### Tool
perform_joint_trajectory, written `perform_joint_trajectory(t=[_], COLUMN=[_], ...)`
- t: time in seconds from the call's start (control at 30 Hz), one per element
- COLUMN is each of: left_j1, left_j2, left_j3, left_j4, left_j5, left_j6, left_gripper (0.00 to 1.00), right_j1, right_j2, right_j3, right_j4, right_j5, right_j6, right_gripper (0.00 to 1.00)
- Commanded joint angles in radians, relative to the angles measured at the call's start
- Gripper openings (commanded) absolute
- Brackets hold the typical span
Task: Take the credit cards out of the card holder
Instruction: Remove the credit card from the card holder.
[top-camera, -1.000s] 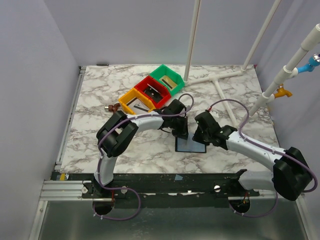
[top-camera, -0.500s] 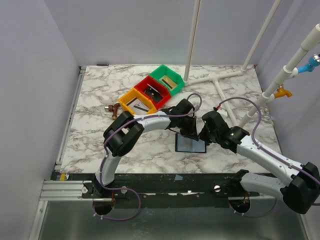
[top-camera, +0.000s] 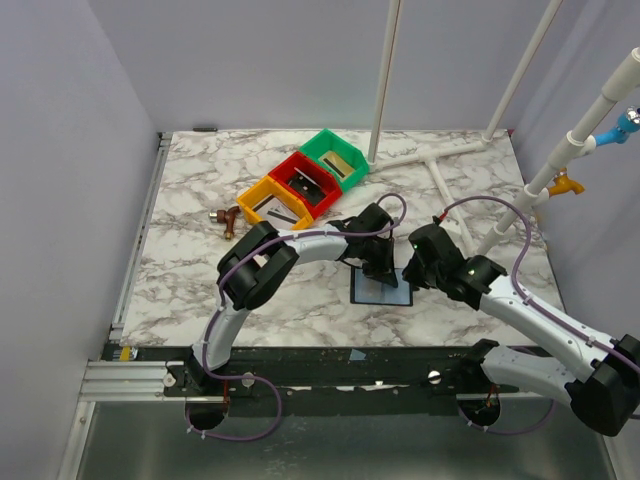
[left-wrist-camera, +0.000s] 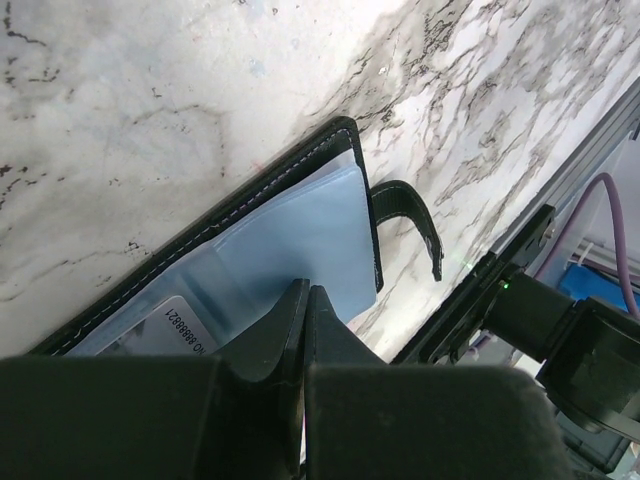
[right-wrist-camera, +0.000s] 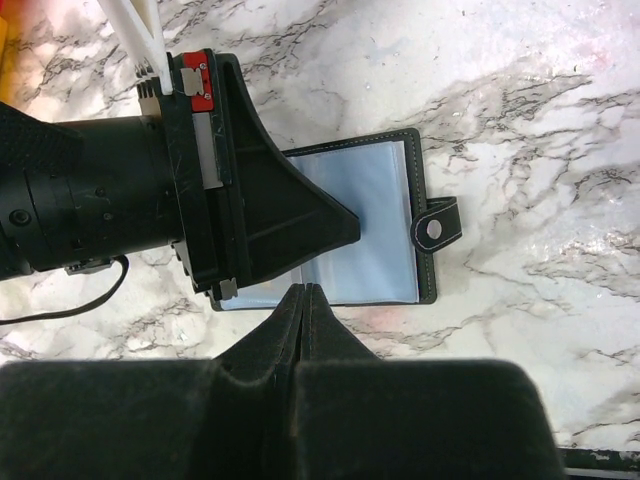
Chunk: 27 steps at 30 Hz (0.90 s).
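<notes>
The card holder (top-camera: 381, 292) lies open on the marble, bluish inner faces up, black rim and snap strap (right-wrist-camera: 435, 229) at one end. In the left wrist view a pale credit card (left-wrist-camera: 170, 322) with a printed number shows under the clear sleeve of the card holder (left-wrist-camera: 300, 225). My left gripper (left-wrist-camera: 306, 290) is shut, its tip down over the blue face, holding nothing. In the right wrist view its fingers (right-wrist-camera: 290, 220) cover part of the card holder (right-wrist-camera: 370, 215). My right gripper (right-wrist-camera: 304, 291) is shut and empty, its tip at the holder's near edge. A tan-gold card shows in the green bin.
Yellow (top-camera: 250, 196), red (top-camera: 289, 166) and green (top-camera: 322, 136) bins stand in a row behind the left arm, with flat items inside. A small brown object (top-camera: 226, 215) lies left of them. White pipes (top-camera: 440, 160) cross the back right. The table's front rail (top-camera: 300, 358) runs below.
Left gripper has shifted right onto the open card holder. The right arm has lifted its gripper a little at the holder's edge. The holder has stayed in place.
</notes>
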Motion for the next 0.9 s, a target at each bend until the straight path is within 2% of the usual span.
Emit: perform_joint_trajectory(t=[0.0, 0.6, 0.87], left_j1=[-0.009, 0.021, 0.065], left_j2=[0.002, -0.142, -0.234], left_j3=[0.020, -0.001, -0.097], left_j4=[-0.015, -0.044, -0.033], left_j5=[-0.029, -0.018, -0.038], left_j6=[-0.001, 0.050, 0.058], left_gripper=[0.00, 0.00, 0.00], right_j1=[-0.002, -0.003, -0.002], right_j2=[-0.015, -0.009, 0.039], right_j3=[-0.003, -0.010, -0.001], right_j4=[-0.025, 0.004, 0.049], right_j5=[0.032, 0.008, -0.025], right_j6=[0.009, 0.003, -0.014], right_gripper=[0.01, 0.01, 0.01])
